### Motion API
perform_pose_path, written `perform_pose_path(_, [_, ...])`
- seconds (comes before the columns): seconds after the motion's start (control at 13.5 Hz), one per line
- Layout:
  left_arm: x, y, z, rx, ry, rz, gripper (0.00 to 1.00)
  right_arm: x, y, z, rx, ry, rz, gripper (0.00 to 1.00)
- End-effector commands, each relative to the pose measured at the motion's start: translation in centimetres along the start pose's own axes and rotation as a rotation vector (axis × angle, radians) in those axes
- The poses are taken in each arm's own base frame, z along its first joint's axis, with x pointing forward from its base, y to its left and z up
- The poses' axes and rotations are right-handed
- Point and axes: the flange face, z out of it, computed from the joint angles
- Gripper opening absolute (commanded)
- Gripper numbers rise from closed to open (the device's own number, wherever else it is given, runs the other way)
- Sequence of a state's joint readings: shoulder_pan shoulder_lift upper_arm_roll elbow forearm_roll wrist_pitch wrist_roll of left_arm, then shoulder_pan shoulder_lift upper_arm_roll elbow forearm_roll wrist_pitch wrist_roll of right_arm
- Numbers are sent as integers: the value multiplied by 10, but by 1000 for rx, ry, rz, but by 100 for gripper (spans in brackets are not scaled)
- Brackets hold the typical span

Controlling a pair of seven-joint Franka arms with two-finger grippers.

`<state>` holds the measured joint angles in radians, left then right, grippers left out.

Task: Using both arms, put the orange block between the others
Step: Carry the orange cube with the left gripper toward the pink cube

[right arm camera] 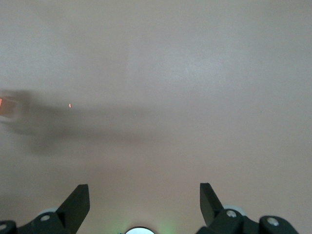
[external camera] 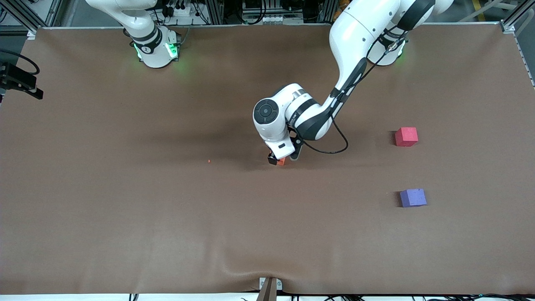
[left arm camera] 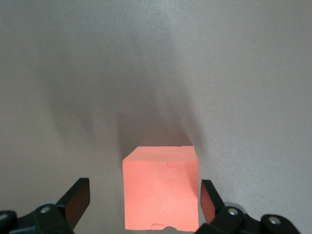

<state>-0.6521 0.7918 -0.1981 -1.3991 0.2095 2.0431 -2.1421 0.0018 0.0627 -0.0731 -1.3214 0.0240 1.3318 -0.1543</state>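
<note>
1. Worktop (external camera: 125,200): a brown surface carrying three foam cubes. The orange block (external camera: 282,161) lies near the middle. The pinkish-red cube (external camera: 406,136) and the purple-blue cube (external camera: 413,197) lie well apart from it toward the left arm's end, the purple-blue one nearer the front camera, with a bare gap between the two.

2. Left pincer (external camera: 281,160): lowered at the orange block. In the left wrist view the block (left arm camera: 161,187) sits between the two fingers (left arm camera: 75,200), which stand apart with clear space on either side; nothing is clamped.

3. Right pincer (right arm camera: 144,202): its fingers likewise stand apart and hold nothing. The right wrist view shows mostly bare worktop beneath it. The right arm (external camera: 142,29) waits near its base, its hand at the left edge of the front view.

4. Step in hand (judged): the pick-up of the orange block by the left arm. The fingers straddle the block but have not shut on it, so most of the task remains.

5. Next move (judged): the fingers must shut squarely on two opposite faces. The block must then be lifted clear and carried toward the left arm's end of the worktop.

6. Placement (judged): the block is to be set down in the gap between the two cubes, without nudging either one.
</note>
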Motion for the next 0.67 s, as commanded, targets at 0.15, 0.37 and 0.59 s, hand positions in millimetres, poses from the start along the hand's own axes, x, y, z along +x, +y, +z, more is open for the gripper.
perform_pose_path(0.15, [-2,4,11,-17,10,-20,100,0,0,-3,14,10,5,100])
perform_pose_path(0.37, [-3,7,15,-42,-3,-28,100,-1,-4,0,27,-7,-2,100])
perform_pose_path(0.59, [-6,8,23,-52,-14,-25,87,-1,-5,-2,39,5,-5,100])
